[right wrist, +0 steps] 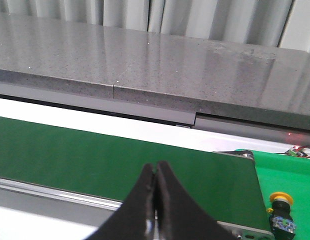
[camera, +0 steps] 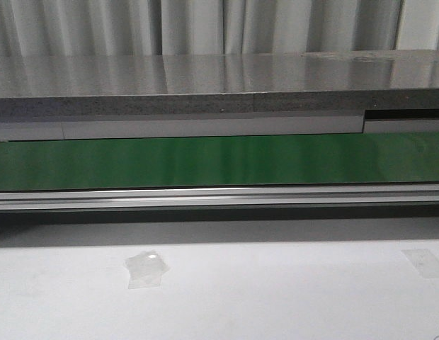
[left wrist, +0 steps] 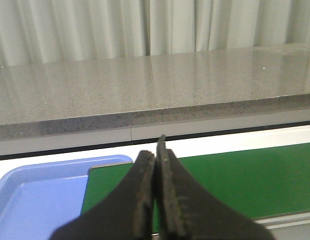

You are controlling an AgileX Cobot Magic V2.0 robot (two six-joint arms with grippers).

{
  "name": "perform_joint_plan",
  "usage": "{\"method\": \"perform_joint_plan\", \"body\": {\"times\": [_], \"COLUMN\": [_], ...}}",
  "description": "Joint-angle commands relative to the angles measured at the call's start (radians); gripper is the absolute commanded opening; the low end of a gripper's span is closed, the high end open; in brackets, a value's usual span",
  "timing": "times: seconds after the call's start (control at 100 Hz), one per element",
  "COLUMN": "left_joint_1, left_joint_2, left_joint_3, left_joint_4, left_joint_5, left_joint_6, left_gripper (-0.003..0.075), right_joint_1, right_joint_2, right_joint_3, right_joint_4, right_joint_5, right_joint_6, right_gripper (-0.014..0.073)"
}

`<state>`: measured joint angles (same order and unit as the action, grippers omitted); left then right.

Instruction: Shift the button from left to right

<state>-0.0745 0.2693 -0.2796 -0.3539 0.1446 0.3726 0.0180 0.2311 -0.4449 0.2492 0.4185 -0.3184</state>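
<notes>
The button (right wrist: 281,210), with a yellow mushroom cap and a black body, stands on a bright green surface past the conveyor's end in the right wrist view. It does not show in the front view or the left wrist view. My right gripper (right wrist: 156,167) is shut and empty, over the dark green belt (right wrist: 120,160), well apart from the button. My left gripper (left wrist: 156,150) is shut and empty, over the belt's other end (left wrist: 235,180) beside a blue tray (left wrist: 35,195). Neither gripper shows in the front view.
The green conveyor belt (camera: 219,159) runs across the front view behind a metal rail (camera: 219,195). A grey stone counter (camera: 219,85) stands behind it. The white table (camera: 276,290) in front bears two patches of clear tape (camera: 146,269).
</notes>
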Motion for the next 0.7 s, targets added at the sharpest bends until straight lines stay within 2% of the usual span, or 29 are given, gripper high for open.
{"method": "perform_joint_plan", "body": {"times": [0.0, 0.48, 0.57, 0.69], "left_joint_1": [-0.009, -0.009, -0.009, -0.009], "left_joint_2": [0.006, 0.006, 0.006, 0.006], "left_joint_3": [-0.028, -0.028, -0.028, -0.028], "left_joint_4": [-0.012, -0.012, -0.012, -0.012], "left_joint_5": [-0.078, -0.078, -0.078, -0.078], "left_joint_6": [-0.005, -0.005, -0.005, -0.005], "left_gripper": [-0.0020, -0.0020, -0.0020, -0.0020], "right_joint_1": [0.001, 0.001, 0.001, 0.001], "right_joint_2": [0.006, 0.002, -0.011, -0.052], "right_joint_3": [-0.024, -0.010, 0.022, 0.081], "right_joint_4": [0.012, 0.000, -0.048, -0.164], "right_joint_5": [-0.072, -0.085, -0.117, -0.172], "right_joint_6": [-0.001, 0.007, 0.078, 0.253], "right_gripper": [-0.0068, -0.0068, -0.0068, -0.0068]}}
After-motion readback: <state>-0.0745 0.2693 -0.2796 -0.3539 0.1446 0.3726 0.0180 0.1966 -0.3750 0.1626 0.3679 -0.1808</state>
